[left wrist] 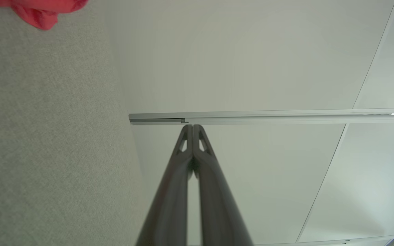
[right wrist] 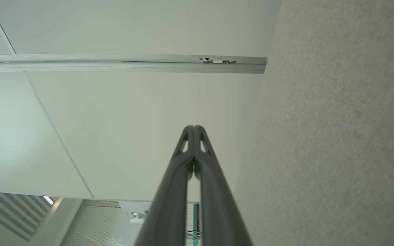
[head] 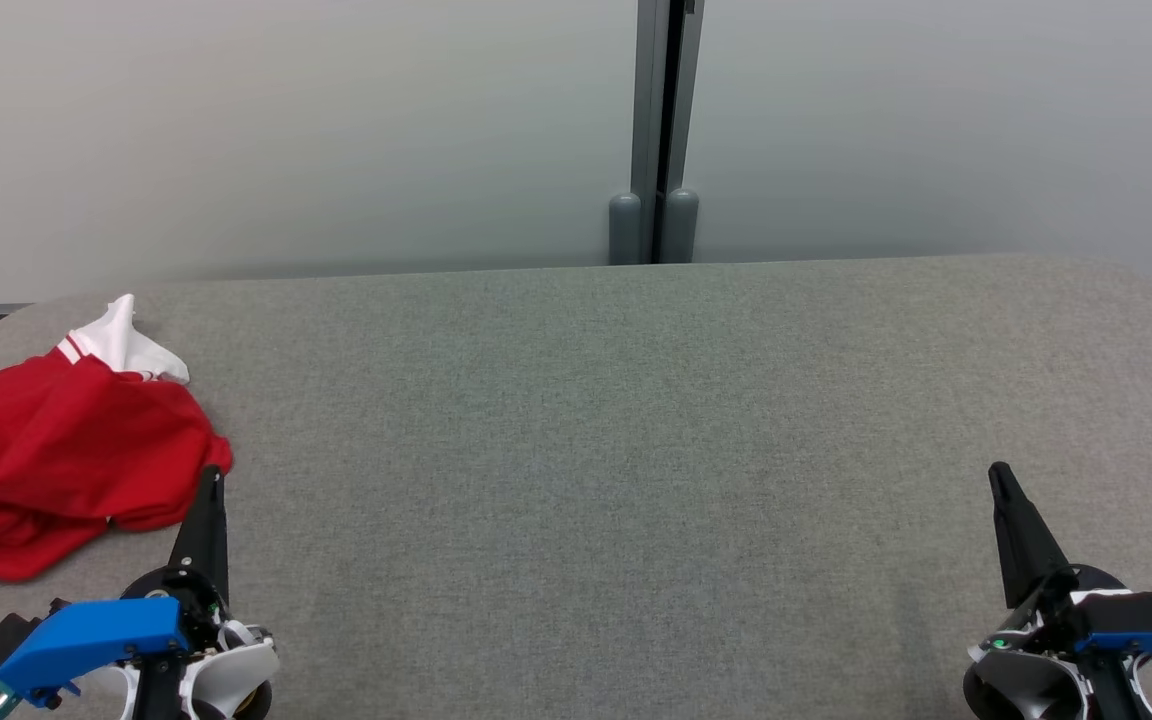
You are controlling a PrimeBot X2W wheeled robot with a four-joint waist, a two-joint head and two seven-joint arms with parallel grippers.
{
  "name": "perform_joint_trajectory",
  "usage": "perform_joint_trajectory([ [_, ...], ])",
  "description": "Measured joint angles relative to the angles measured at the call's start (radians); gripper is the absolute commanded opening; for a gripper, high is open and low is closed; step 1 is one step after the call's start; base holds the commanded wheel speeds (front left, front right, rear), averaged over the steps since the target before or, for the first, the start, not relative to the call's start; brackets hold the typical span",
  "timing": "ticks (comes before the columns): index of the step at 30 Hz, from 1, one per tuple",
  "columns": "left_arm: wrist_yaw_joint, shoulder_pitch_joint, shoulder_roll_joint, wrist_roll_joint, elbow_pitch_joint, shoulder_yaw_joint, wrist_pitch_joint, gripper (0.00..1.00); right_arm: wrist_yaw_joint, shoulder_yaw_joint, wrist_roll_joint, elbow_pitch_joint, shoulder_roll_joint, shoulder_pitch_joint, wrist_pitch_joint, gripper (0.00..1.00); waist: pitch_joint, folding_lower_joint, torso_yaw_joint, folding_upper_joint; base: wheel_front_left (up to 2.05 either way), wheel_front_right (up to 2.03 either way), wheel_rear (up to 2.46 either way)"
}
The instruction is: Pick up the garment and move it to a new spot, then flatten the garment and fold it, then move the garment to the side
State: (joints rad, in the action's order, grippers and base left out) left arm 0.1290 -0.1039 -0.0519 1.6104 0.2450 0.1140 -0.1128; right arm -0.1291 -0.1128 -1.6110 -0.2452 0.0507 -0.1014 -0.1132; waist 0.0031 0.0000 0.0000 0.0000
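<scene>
A crumpled red garment (head: 51, 455) with white trim lies bunched at the far left of the grey felt table (head: 616, 450). A corner of the garment (left wrist: 39, 12) shows at the top left of the left wrist view. My left gripper (head: 211, 478) stands shut at the lower left, its tip just beside the garment's right edge, holding nothing. In its own view the left gripper (left wrist: 193, 127) has both fingers pressed together. My right gripper (head: 998, 472) is shut at the lower right, far from the cloth. Its fingers (right wrist: 194, 127) meet with nothing between them.
A pale wall with a grey vertical post (head: 661, 130) runs behind the table's far edge. The table's corners are rounded. Bare felt stretches between the two grippers across the middle and right.
</scene>
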Motion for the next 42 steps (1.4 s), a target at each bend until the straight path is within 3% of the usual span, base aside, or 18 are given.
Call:
perform_joint_trajectory([
  [3,0.0,0.0,0.0,0.0,0.0,0.0,0.0,0.0,0.0,0.0,0.0,0.0,0.0,0.0,0.0,0.0,0.0,0.0,0.0,0.0,0.0,0.0,0.0],
  [4,0.0,0.0,0.0,0.0,0.0,0.0,0.0,1.0,0.0,0.0,0.0,0.0,0.0,0.0,0.0,1.0,0.0,0.0,0.0,0.0,0.0,0.0,0.0],
  [11,-0.001,0.045,0.006,-0.007,0.045,-0.001,0.018,1.0,0.006,0.006,0.004,-0.033,-0.01,0.037,0.003,1.0,0.001,0.0,0.0,0.0,0.0,0.0,0.0],
  [21,-0.001,0.04,0.007,-0.155,0.046,-0.002,0.065,1.0,0.006,0.052,0.095,-0.03,0.024,0.028,0.065,1.0,0.002,0.0,0.0,0.0,0.0,0.0,0.0],
  [42,-0.006,0.035,0.006,-0.593,0.084,-0.04,0.152,1.0,0.006,0.07,0.511,-0.033,0.036,0.003,0.151,1.0,0.001,0.0,-0.004,0.0,0.0,0.0,0.0],
])
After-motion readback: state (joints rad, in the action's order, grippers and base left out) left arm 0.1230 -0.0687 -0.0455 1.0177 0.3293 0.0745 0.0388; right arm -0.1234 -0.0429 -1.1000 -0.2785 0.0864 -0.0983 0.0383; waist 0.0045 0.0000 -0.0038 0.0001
